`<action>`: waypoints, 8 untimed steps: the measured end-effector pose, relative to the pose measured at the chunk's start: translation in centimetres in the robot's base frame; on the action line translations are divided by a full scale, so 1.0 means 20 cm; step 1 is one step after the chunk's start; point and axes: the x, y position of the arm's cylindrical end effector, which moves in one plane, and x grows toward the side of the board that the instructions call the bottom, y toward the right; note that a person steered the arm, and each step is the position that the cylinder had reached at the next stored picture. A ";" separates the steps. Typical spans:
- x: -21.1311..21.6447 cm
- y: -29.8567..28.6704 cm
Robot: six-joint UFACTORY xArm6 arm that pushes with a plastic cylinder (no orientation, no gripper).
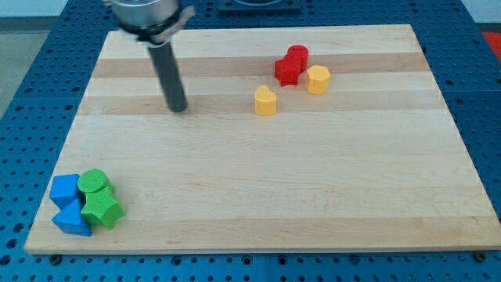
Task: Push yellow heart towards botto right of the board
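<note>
Nearby, red blocks beside yellow heart.

A: Item one, writing on the wooden board. Do you find any?

B: None. You see plain wood grain only, no print, no numbers, no markings.

A: Item two, the blocks. Any letters or digits on them?

B: None that you can read. The yellow heart, the yellow hexagon block, the two red blocks, the two green blocks and the two blue blocks all show bare coloured faces.

A: Item three, the rod and my tip?

B: No label or brand is legible to you there.

A: Item four, the blue perforated surface around the board?

B: Holes only, no signs.
</note>
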 end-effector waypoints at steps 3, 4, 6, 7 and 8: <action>-0.06 0.85; -0.12 0.94; 0.19 1.19; 0.38 1.29; 0.42 1.30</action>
